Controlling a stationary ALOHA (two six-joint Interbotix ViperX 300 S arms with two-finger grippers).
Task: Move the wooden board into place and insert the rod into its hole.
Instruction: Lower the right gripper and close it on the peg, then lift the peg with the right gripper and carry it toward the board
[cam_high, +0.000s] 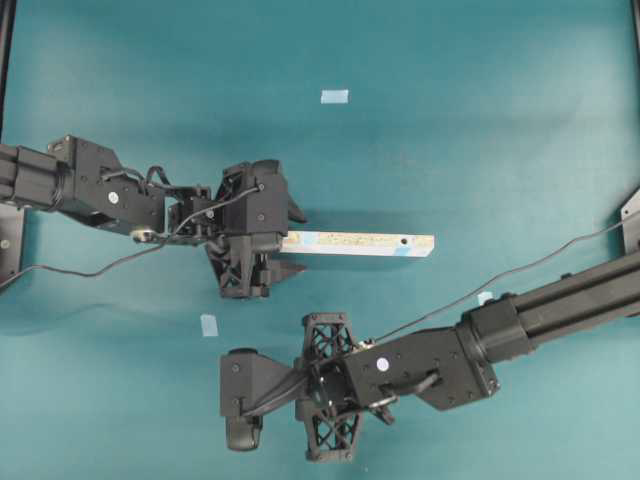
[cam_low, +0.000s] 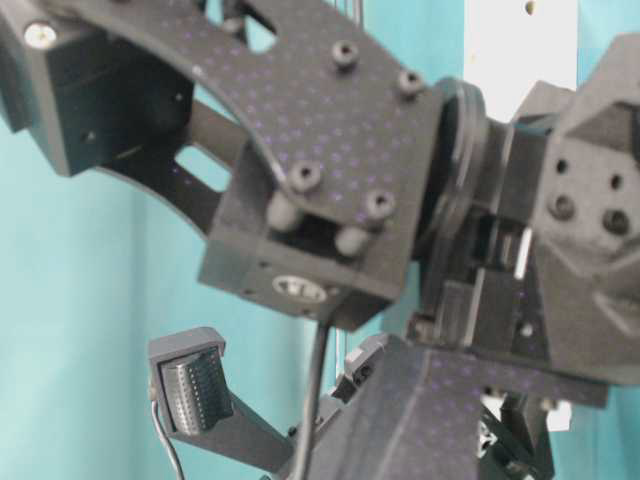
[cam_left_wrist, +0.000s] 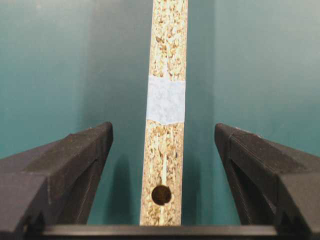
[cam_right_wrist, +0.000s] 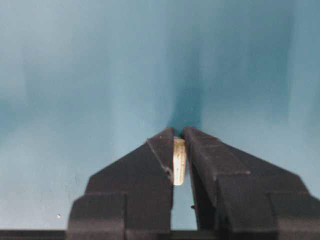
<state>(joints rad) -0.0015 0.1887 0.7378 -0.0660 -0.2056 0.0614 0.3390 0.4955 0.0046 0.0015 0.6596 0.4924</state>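
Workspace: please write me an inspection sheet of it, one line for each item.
Surface: teal table, bare around the things.
Job's things: wooden board lies between the open left gripper fingers, its hole facing the left wrist camera; rod pinched in the shut right gripper.
Clutter: pale tape squares on the table.
Cables: a cable trails from the left arm.
Surroundings: dark frame posts and metal brackets at the left and right edges.

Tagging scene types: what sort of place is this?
Likely a robotics lab bench: two black arms over a plain teal table, tape squares marking positions, and a wooden board laid out as a test piece.
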